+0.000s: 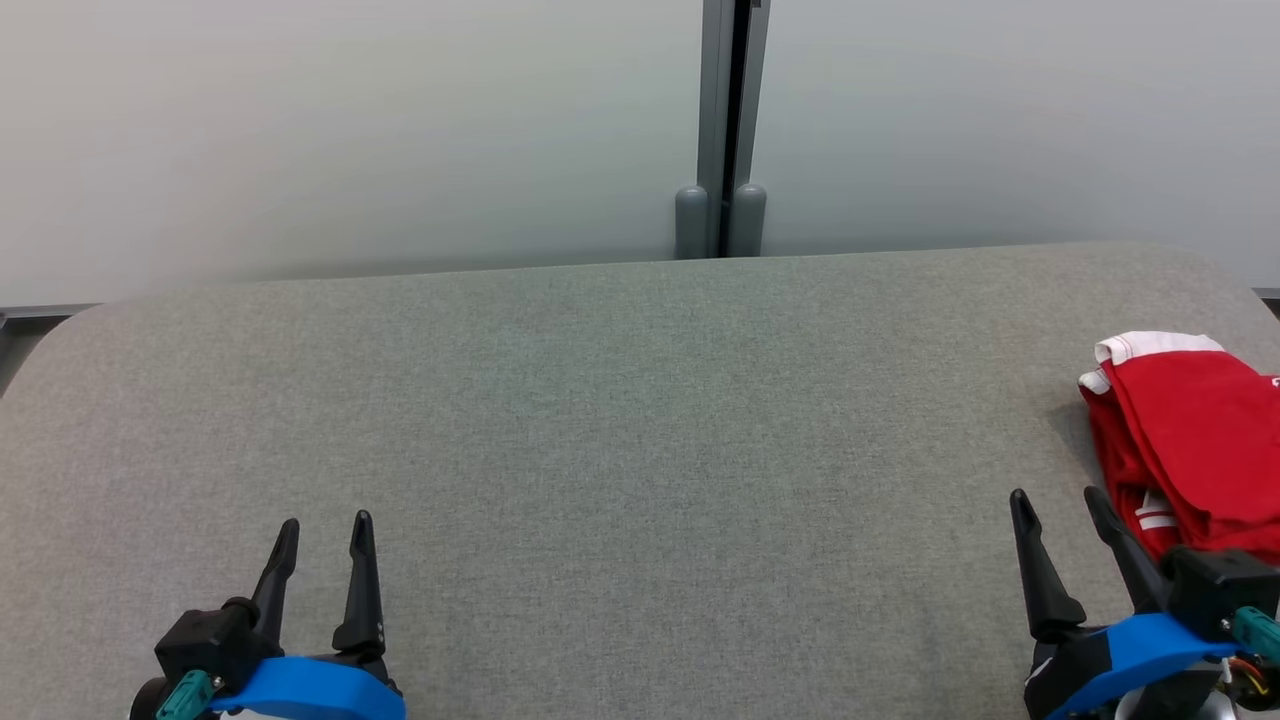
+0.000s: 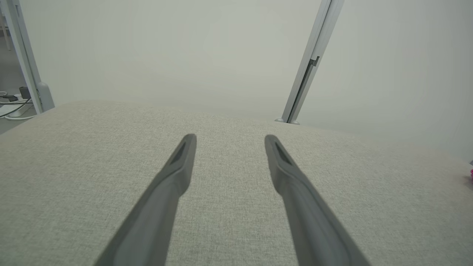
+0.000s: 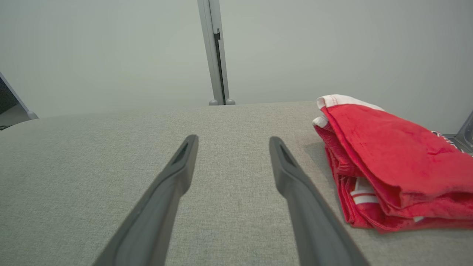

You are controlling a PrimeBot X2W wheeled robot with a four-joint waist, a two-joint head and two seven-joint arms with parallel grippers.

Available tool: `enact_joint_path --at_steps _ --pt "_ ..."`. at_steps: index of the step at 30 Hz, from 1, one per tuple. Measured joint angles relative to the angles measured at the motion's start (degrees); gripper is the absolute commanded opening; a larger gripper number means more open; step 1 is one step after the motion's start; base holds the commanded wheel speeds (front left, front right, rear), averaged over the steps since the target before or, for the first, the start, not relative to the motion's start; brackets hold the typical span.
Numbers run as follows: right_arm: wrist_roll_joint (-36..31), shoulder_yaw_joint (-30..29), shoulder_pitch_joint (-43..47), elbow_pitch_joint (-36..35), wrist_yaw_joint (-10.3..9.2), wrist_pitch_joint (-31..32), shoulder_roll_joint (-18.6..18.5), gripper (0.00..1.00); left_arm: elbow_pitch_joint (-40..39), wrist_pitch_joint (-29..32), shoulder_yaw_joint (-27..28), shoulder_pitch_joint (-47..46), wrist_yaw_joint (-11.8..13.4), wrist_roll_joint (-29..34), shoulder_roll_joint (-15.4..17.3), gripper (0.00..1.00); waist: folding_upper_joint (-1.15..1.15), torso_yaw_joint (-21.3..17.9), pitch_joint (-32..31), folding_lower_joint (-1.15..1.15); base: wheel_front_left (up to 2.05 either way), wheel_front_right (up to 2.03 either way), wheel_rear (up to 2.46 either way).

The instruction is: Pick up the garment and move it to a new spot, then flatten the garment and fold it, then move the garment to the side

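The garment [image 1: 1195,435] is red with white trim and lies folded in a stack at the table's right edge; the right wrist view has it [image 3: 391,162] to the right of the fingers. My right gripper [image 1: 1058,503] stands open just left of it, apart from the cloth, with nothing between its fingers [image 3: 173,173]. At the lower left my left gripper [image 1: 325,528] is open too, over bare table, and in its own wrist view the left gripper [image 2: 229,138] has only grey fabric between its two fingers.
The grey fabric-covered table [image 1: 620,420] has rounded corners. Pale partition panels with a grey post [image 1: 722,130] stand behind its far edge. Cables [image 2: 11,105] lie on the floor past the table's left end.
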Motion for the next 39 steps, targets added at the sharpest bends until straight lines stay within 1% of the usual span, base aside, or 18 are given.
enact_joint_path --at_steps 1,2,11,27,39 --pt "0.1 0.0 0.0 0.1 0.0 0.0 0.0 1.0 0.0 0.0 0.0 0.0 0.0 0.0 0.0 1.0 0.0 0.0 0.0 0.0 0.0 0.0 0.0" --pt "0.1 -0.1 -0.1 0.2 0.0 0.0 0.0 0.0 0.0 0.0 0.0 0.0 0.0 -0.1 0.0 0.0 0.0 0.0 0.0 0.0 0.0 0.0 0.0" --pt "0.3 0.2 1.5 4.9 0.0 0.5 0.9 0.0 3.9 0.5 -0.7 3.2 0.0 -0.8 -1.1 0.0 0.0 0.1 0.1 0.0 0.0 0.0 0.0" --pt "17.1 -0.2 1.1 5.7 -0.01 2.0 1.0 0.0 2.1 4.9 1.3 2.9 0.0 -15.7 -1.7 0.0 0.0 0.2 0.0 0.0 0.0 0.0 0.0" --pt "28.0 -0.4 0.0 6.0 -0.01 2.9 1.1 0.0 0.5 7.6 2.8 2.1 0.0 -25.4 -2.0 0.0 0.0 0.3 0.0 0.0 0.0 0.0 0.0"
